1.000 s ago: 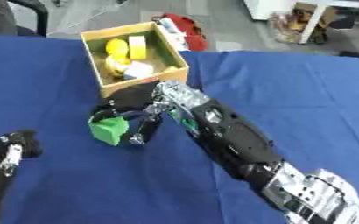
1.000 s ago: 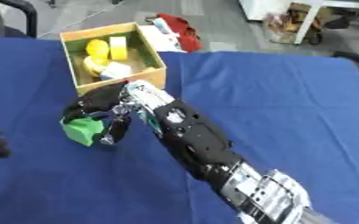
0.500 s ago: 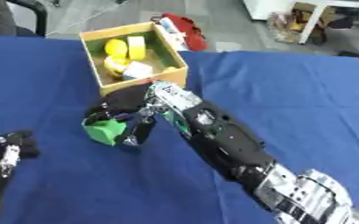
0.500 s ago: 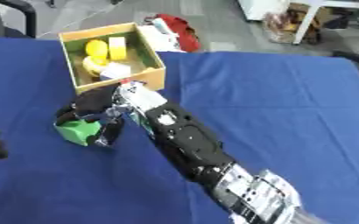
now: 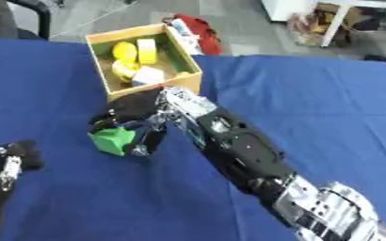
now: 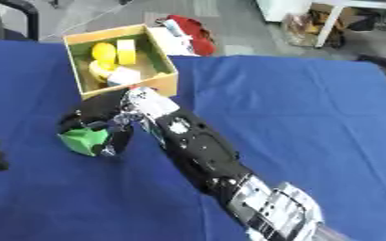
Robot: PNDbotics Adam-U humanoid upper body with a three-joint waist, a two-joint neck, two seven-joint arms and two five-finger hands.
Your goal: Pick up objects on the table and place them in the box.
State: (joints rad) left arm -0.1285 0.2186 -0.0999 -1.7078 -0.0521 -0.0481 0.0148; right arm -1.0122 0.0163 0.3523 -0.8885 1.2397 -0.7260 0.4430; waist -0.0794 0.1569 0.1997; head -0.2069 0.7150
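A green block [image 5: 112, 140] lies on the blue table [image 5: 311, 108], just in front of the wooden box [image 5: 182, 78]. My right hand [image 5: 134, 114] reaches over it from the right, its fingers curled round the block's top and sides. The box holds a yellow round thing [image 5: 124, 50], a yellow block [image 5: 147, 50] and a white piece [image 5: 148, 75]. My left hand [image 5: 11, 160] hovers at the lower left edge, away from the block, its fingers bent inward.
A red and white object [image 5: 194, 31] lies on the floor just behind the box. A dark chair [image 5: 19, 16] stands at the far left. White furniture legs [image 5: 328, 23] show at the upper right.
My right hand has shifted slightly left and nearer with the green block inside its fingers. The whole view has also shifted a little.
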